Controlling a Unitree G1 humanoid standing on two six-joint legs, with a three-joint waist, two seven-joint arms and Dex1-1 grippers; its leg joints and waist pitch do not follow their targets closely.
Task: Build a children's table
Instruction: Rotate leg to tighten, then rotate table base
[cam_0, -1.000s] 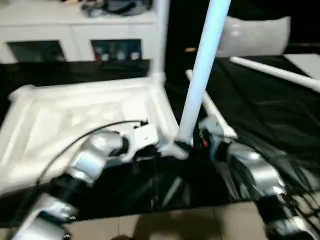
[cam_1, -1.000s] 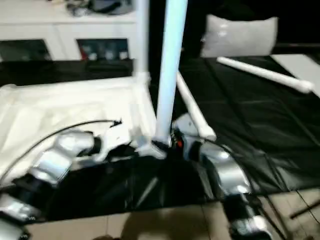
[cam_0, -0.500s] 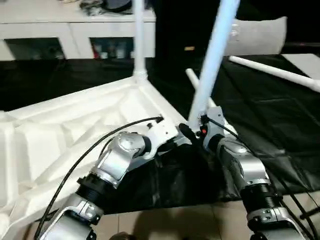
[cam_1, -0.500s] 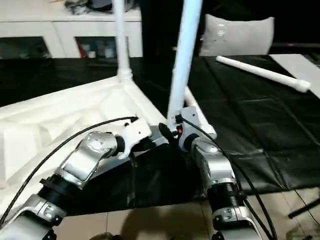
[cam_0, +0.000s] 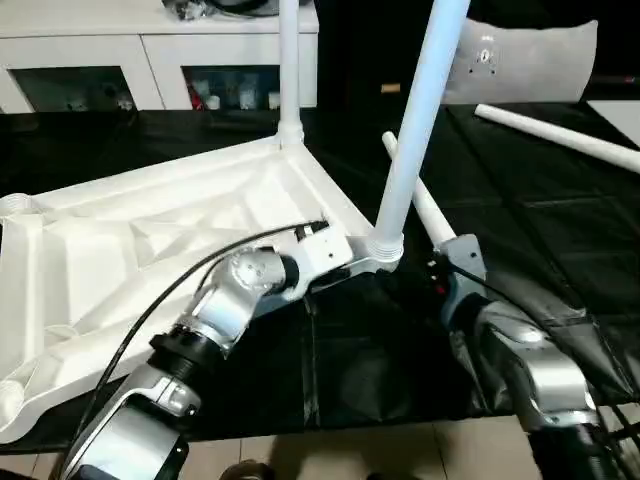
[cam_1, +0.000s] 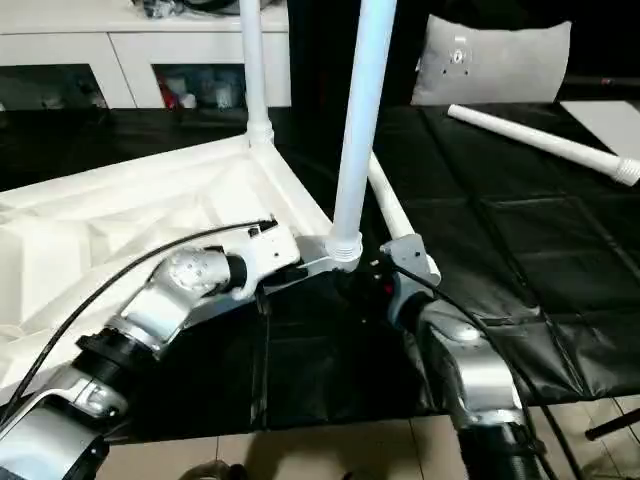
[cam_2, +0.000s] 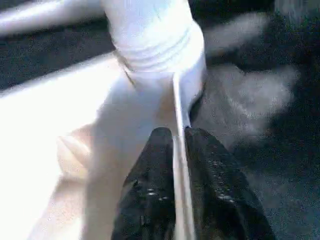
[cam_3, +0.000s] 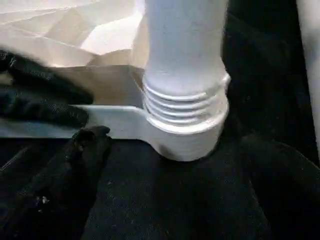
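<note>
The white table top (cam_0: 150, 250) lies upside down on the black cloth, ribbed underside up. One leg (cam_0: 289, 70) stands in the far corner socket. A second leg (cam_0: 415, 120) stands in the near right corner socket (cam_3: 187, 135), its thread still showing above the socket. My left gripper (cam_2: 174, 135) is shut on the top's thin rim just beside that socket. My right gripper (cam_0: 420, 285) sits low on the cloth next to the socket, open and off the leg; one of its fingers (cam_3: 70, 180) shows. Two more legs lie loose: one (cam_0: 432, 215) beside the top, one (cam_0: 560, 140) at the far right.
A white cabinet with glass doors (cam_0: 150, 60) stands behind the work. A grey cushion (cam_0: 525, 60) lies at the back right. The black cloth (cam_0: 570, 240) ends at tiled floor (cam_0: 350, 455) near my arms.
The near leg still stands in the corner socket. My right gripper has let go of its base and drawn back. The camera has also shifted.
</note>
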